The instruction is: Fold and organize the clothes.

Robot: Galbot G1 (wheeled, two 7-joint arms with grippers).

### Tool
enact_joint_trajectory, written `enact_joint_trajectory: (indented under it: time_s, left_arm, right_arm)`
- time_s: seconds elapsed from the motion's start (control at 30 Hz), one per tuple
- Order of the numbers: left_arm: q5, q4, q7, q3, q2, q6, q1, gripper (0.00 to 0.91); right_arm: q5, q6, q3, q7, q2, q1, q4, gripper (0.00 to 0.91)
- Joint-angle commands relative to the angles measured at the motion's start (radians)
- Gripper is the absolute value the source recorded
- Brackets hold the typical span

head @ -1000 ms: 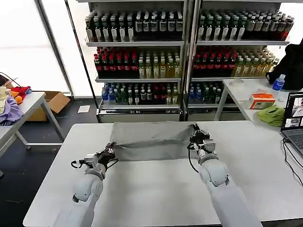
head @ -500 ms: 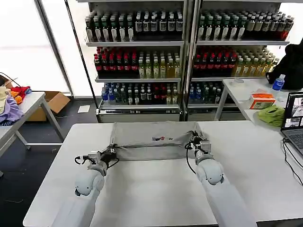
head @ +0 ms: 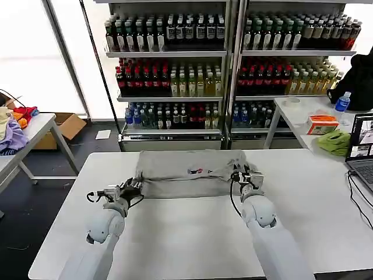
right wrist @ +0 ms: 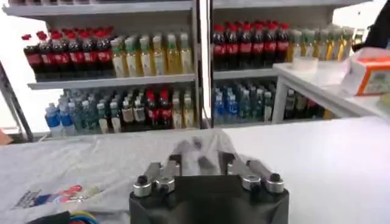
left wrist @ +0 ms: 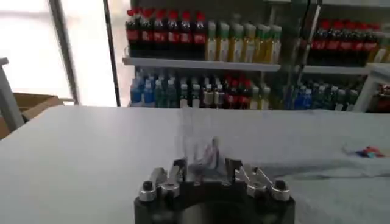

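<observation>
A: On the white worktop (head: 192,233), between the two claws, lies the grey T-shirt (head: 186,173), folded into a wide band. Its small coloured chest print (head: 196,171) faces up, just inboard of the right claw.

B: Left claw?

A: Left claw (head: 132,188) sits at the shirt's near left corner. From its wrist camera the fingers (left wrist: 213,152) look drawn together with grey cloth bunched around them; I log it as clamped on the T-shirt. That view is blurred, so confidence is moderate.

B: Right claw?

A: Right claw (head: 245,175) is at the shirt's right end, level with the near fold. Its wrist camera shows the fingers (right wrist: 181,148) close together over grey fabric, with the cloth spreading away to one side and bare worktop (right wrist: 317,158) on the other. Also logged as pinching the T-shirt.

B: Cloth state between the claws?

A: Near edge runs fairly straight from the left claw to the right one, with creases gathering toward the right claw. Far edge lies beyond both claws, toward the drinks shelves (head: 224,64).

B: Anything else near?

A: Well off to the right of the right claw, a side table (head: 303,116) carries a lime-green cloth (head: 334,142) and an orange box (head: 322,123); a laptop (head: 361,146) sits on the worktop's right edge.
</observation>
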Motion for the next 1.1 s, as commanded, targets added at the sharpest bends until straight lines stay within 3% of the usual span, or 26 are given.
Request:
enact_joint_trajectory:
  time_s: [0.03,0.57,1.1]
  left_arm:
    - [-0.068,-0.145,-0.023,-0.025,0.026,0.036,0.048,0.907]
    - [0.003,-0.176,-0.028,-0.041,0.026,0.036,0.168,0.907]
    - [0.023,-0.121,-0.027,-0.052,0.007,0.034,0.158,0.907]
  right_arm:
    - [0.062,-0.035,0.003,0.063,0.006,-0.003,0.074,0.907]
    - [0.009,-0.061,0.062,0.101,-0.091,-0.288,0.263,0.907]
    - [0.011,-0.059,0.089,0.073,-0.096,-0.270,0.161,0.907]
